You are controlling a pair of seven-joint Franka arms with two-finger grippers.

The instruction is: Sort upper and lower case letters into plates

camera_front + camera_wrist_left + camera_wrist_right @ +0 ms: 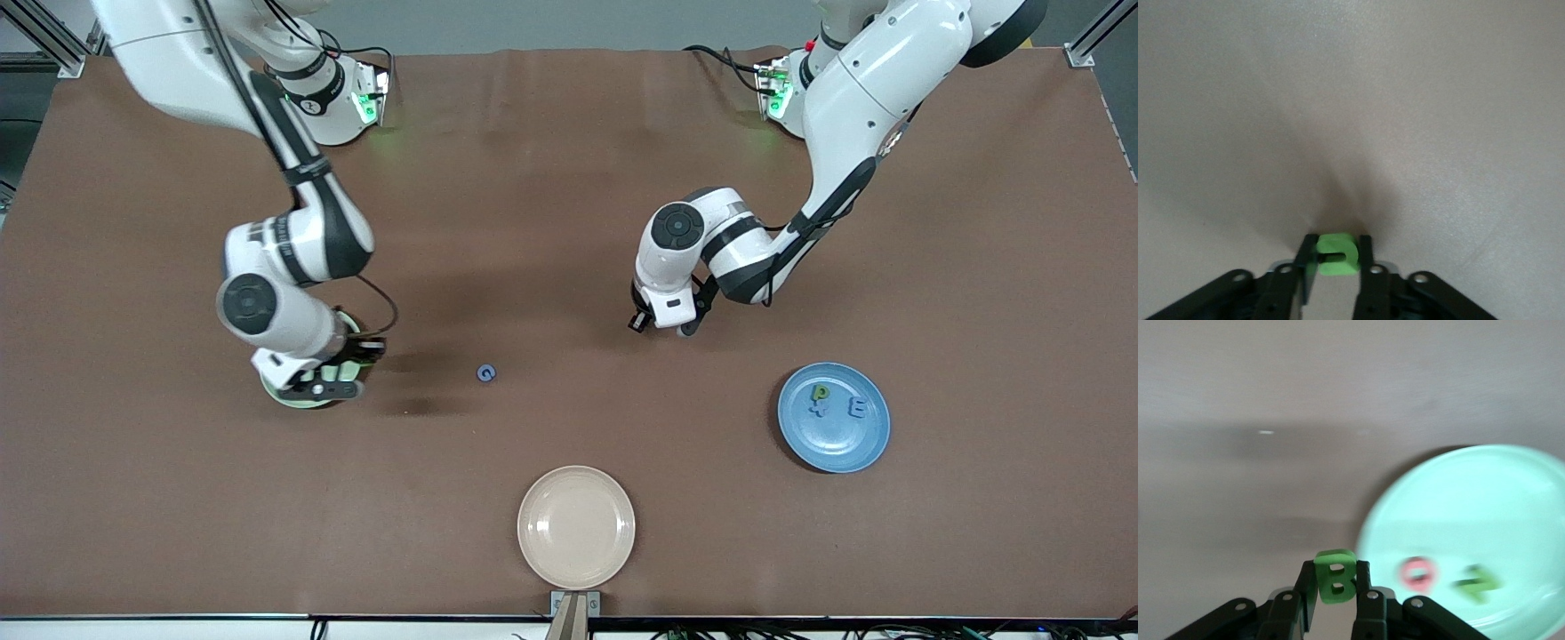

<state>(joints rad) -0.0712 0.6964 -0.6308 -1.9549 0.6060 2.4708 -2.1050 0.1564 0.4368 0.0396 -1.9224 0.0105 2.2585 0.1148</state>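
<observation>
Brown cloth covers the table point(569, 222). Right tool point(1336, 583) pinches the green B point(1335, 580) just above the mint plate point(1511, 513), which lies toward the right arm's end and already carries a pinkish-red O point(1417, 574) and a blurred green letter point(1477, 583). Left tool point(1336, 257) pinches a small green letter point(1337, 253), apparently lower case, over bare table near the middle. Blue plate point(834, 416), toward the left arm's end, holds a green p point(820, 392) and two blue letters point(856, 408). Blue G point(485, 372) lies loose between the arms, farther from the front camera than the empty beige plate point(576, 527). Judged step: both arms carrying. Next, the B needs releasing over mint; the left arm, elbow bent and wrist down, must travel to blue.
</observation>
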